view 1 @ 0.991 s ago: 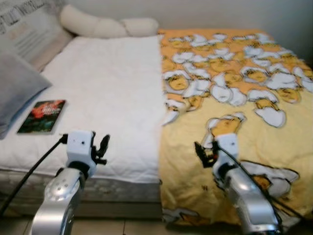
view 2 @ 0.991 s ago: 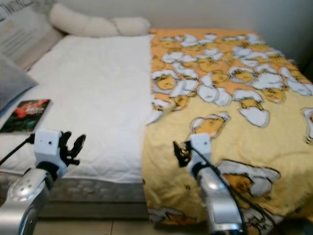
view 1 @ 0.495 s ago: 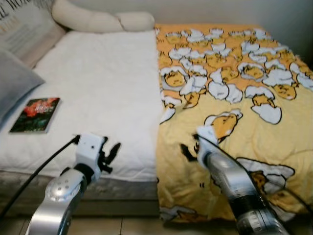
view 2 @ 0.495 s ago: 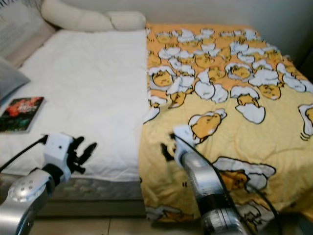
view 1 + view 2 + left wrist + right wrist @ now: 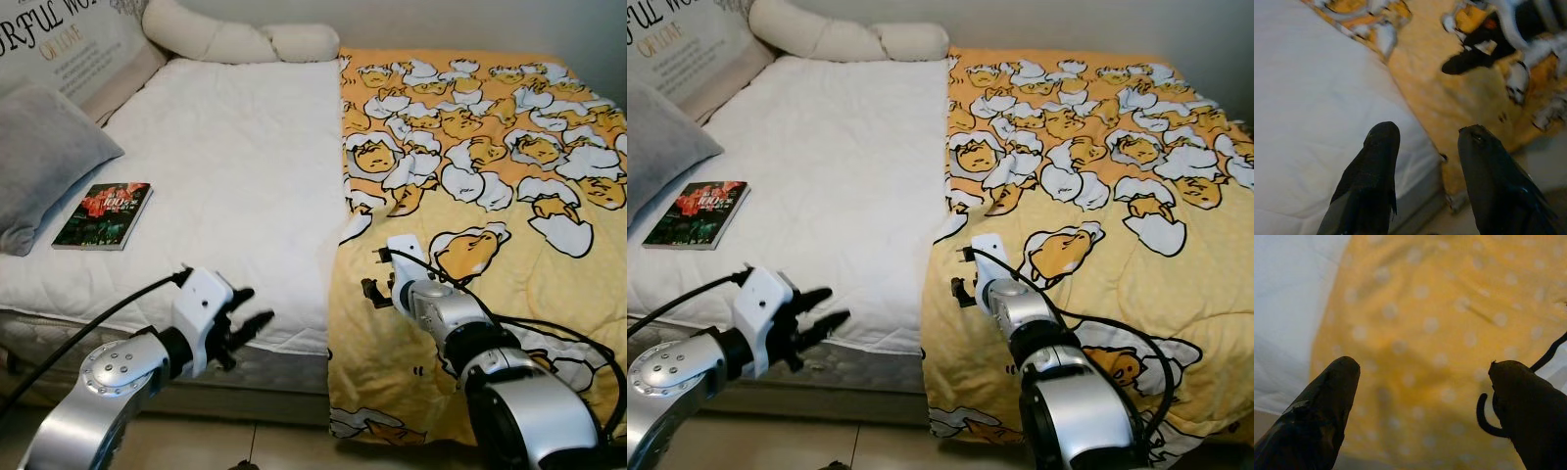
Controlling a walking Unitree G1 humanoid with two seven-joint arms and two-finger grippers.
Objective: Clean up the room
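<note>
My right gripper (image 5: 960, 290), jaws open, hangs over the quilt (image 5: 1097, 225) edge. It looks soft, light; I'd pinch the edge at 9 o'clock. Left gripper (image 5: 823, 308) open, idle.

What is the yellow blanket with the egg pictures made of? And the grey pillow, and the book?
The yellow blanket looks like soft, matte printed cloth, since it drapes and folds over the bed's edge; perhaps fleece or cotton, hard to tell. The grey pillow seems a plain woven fabric cover over soft stuffing: it bulges and dents. The book looks like paper with a slightly glossy printed cover.
</note>
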